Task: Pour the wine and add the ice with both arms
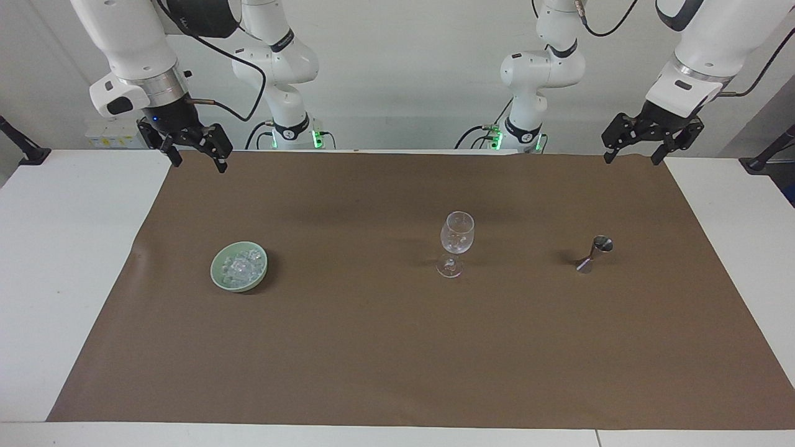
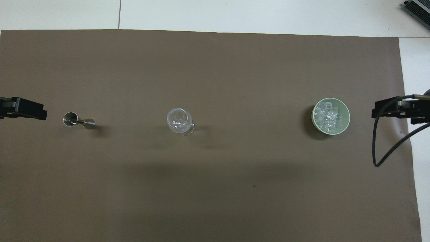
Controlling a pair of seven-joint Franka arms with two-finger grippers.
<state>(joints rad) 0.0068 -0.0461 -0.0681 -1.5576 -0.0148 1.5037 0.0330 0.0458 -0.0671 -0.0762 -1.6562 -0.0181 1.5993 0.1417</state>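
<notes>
the ice (image 1: 240, 266) lay heaped in a green bowl (image 1: 218, 276) toward the right arm's end, well apart from the wine glass (image 1: 456, 239). both arms waited — the left gripper (image 1: 635, 154) and right gripper (image 1: 197, 159) hung with fingers spread, grasping nothing.

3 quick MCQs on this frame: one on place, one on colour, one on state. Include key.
1. What stands between the bowl and the metal jigger?
A. wine glass
B. bottle
C. spoon

2. The bowl holding the ice is:
A. red
B. pale green
C. black

3. The wine glass is:
A. tipped over
B. held in a pincer
C. upright, untouched

Key: 1 A, the glass is mid-mat between them. 2 B, its rim and wall are pale green. 3 C, it stands on its foot while the left pincer and right pincer hang open near the robots' edge.
</notes>
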